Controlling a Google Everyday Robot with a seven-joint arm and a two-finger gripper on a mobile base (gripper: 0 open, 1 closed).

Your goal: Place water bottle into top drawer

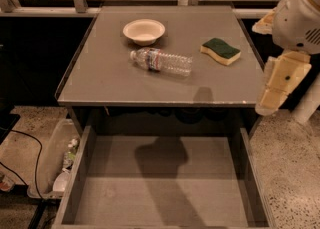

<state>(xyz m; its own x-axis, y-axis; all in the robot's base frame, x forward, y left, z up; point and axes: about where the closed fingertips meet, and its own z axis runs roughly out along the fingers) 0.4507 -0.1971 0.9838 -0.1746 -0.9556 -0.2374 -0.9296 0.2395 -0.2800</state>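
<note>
The water bottle [162, 61] lies on its side in the middle of the grey tabletop, white cap pointing left and label near the cap end. The top drawer [165, 193] stands pulled open below the table's front edge, and its flat grey bottom holds nothing but the arm's shadow. My gripper [272, 98] hangs off the table's right front corner on the white arm [300, 18]. It is well to the right of the bottle, above floor level, and holds nothing.
A cream bowl [143, 31] sits behind the bottle. A green and yellow sponge [220, 51] lies to the bottle's right. A clear bin with clutter [60, 163] and a black cable [30, 148] are on the floor at the left. Speckled floor [290, 173] lies at the right.
</note>
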